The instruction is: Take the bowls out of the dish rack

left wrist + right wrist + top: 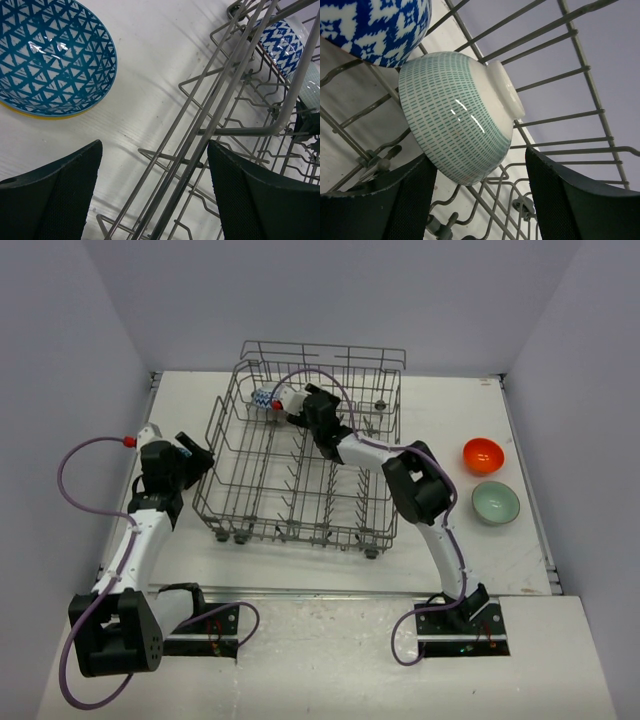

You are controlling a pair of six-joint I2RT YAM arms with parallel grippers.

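No text, label, brand, number or sign can be read on the dish rack (pixel 300 520) or on the bowls (pixel 483 453)

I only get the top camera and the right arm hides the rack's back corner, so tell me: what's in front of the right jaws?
Observer: A white bowl with green dashes, tipped on its side in the rack.
Operator: Are the right jaws closed on it?
Observer: No, they stand open at either side of its lower edge; I can't tell if they touch it.
Operator: And what's below the left jaws?
Observer: A blue bowl with a triangle pattern, upright on the table, with a yellow edge showing beneath it.
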